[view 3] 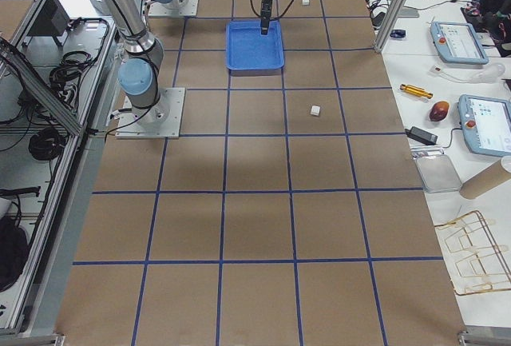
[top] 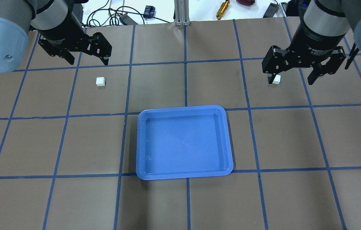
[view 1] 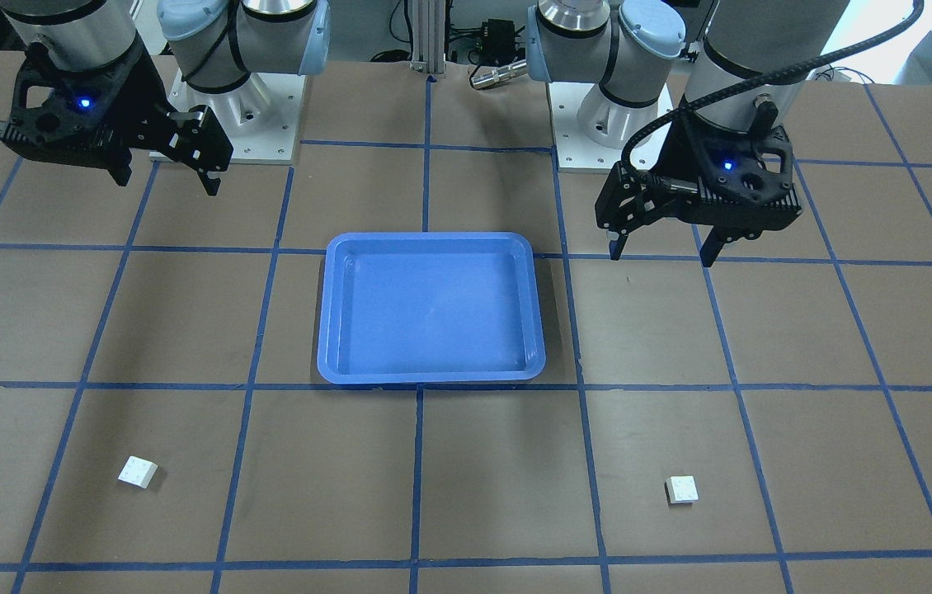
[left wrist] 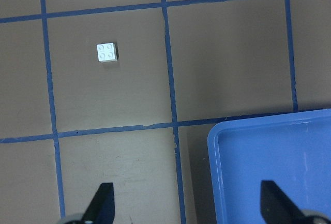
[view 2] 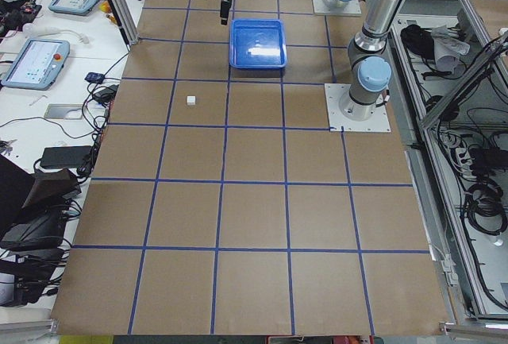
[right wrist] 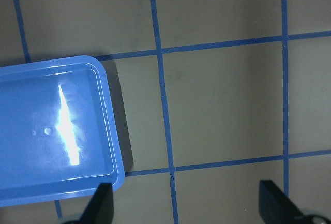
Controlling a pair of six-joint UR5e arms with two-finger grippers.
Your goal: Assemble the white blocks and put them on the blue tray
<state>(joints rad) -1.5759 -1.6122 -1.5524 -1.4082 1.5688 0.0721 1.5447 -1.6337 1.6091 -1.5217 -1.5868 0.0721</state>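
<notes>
Left gripper (view 1: pixel 662 252) and right gripper (view 1: pixel 168 181) gape empty — glossy round-cornered blue tray (view 1: pixel 431 375), two studded white blocks (view 1: pixel 138 472) (view 1: pixel 682 489) well apart.

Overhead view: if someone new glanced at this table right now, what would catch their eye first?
The glossy blue tray stands out most, empty at the middle of the table. Next come the two small white blocks lying far apart on the side away from the robot: the left block and the right block. The left gripper and right gripper both hang open, holding nothing.
</notes>
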